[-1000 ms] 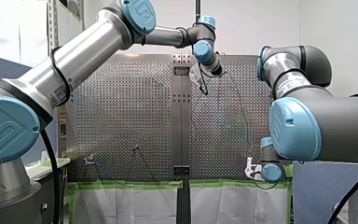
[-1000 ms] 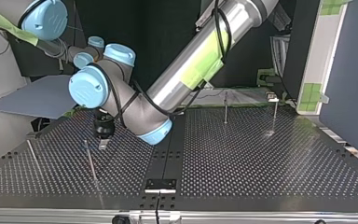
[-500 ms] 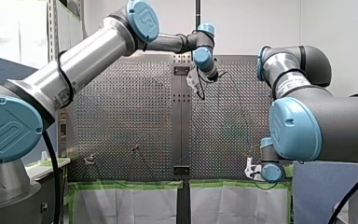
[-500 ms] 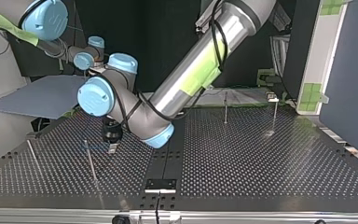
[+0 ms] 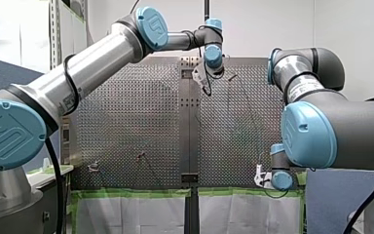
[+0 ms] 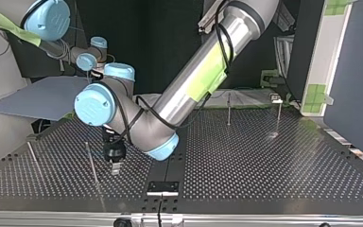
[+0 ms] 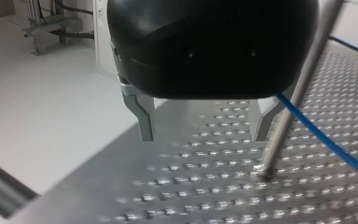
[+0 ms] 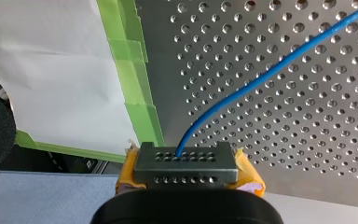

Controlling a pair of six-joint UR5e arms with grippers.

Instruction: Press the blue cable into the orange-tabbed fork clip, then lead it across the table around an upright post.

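Note:
In the left wrist view my left gripper (image 7: 205,136) is open, its metal fingers (image 7: 144,122) hanging just above the perforated table (image 7: 205,186) with nothing between them. A thin upright post (image 7: 298,88) stands right beside one finger, and the blue cable (image 7: 335,150) runs past the post's far side. The top view has this gripper (image 6: 115,168) pointing down next to that post (image 6: 92,165). My right gripper (image 8: 186,164), with yellow pads, is shut on the blue cable (image 8: 270,70) at the table's taped edge. I cannot pick out the orange-tabbed clip.
Two more upright posts (image 6: 228,109) (image 6: 279,116) stand at the top view's far right, and a slanted rod (image 6: 34,160) at its left. Green tape (image 8: 142,107) lines the table edge by my right gripper (image 5: 259,176). My left arm (image 5: 102,53) reaches over the table's middle.
My left gripper has swung toward the top view's near edge and come lower, ending beside the post. It stays open. My right arm has hardly moved.

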